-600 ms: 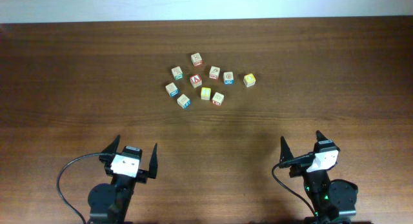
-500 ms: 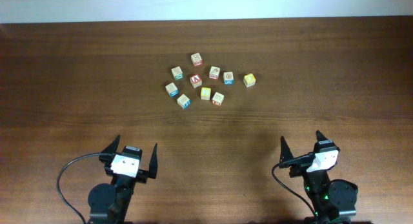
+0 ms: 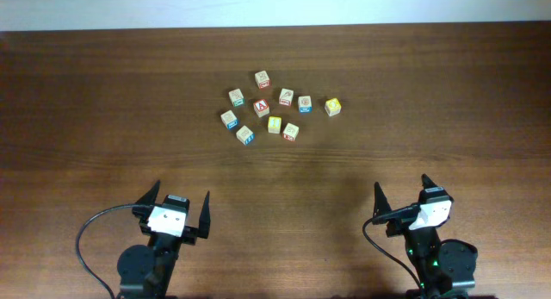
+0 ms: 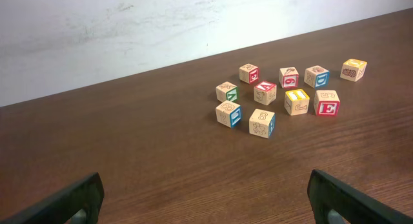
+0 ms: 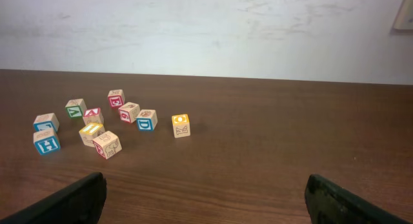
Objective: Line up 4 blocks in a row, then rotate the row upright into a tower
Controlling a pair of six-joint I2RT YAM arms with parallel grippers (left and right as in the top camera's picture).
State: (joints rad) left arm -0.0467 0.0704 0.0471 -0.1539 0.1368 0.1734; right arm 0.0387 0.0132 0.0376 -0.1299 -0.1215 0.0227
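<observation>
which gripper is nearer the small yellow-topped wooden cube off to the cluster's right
Right. Overhead, the right gripper sits below-right of the yellow-topped wooden cube; the left gripper is farther, off to its lower left.

Pale wooden blocks with bright borders on a dark brown surface.
Every cube is light, bare wood with faces framed in colour. The A block has a red border and a red letter, and so does the E block. The outlying block has a yellow top, and the middle block is yellow-faced too. Others are edged in green or blue. The surface shows reddish-brown grain in fine streaks. The wall is off-white with faint grey scuffs.
</observation>
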